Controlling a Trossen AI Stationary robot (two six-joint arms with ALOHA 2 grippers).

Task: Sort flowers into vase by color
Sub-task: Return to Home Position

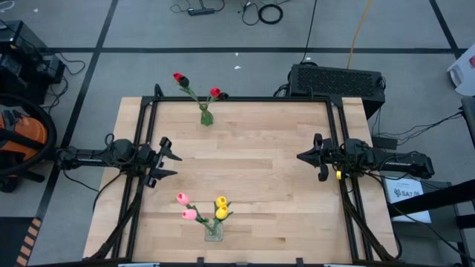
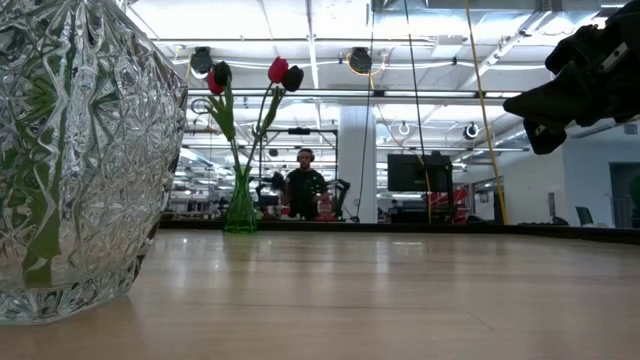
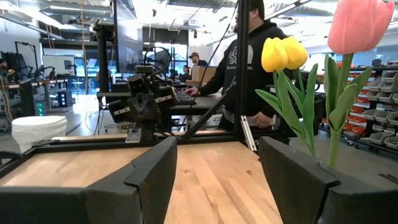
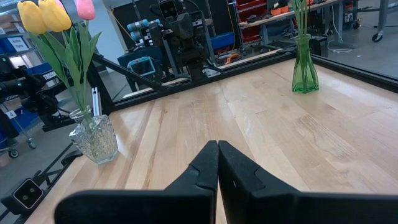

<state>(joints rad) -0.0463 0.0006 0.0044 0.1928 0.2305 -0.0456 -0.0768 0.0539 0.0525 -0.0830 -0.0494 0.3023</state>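
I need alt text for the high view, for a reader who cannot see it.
Seen from above, a wooden table holds two vases: a green vase at the top edge with red and dark tulips, and a clear vase at the bottom edge with pink and yellow tulips. The left hand, open, and the right hand, shut, wait at the sides.

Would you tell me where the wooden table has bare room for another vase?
Bare: the wide middle between the slim green glass vase, the clear cut-glass vase, the open left gripper and the shut right gripper; also the corners. Nowhere crowded.
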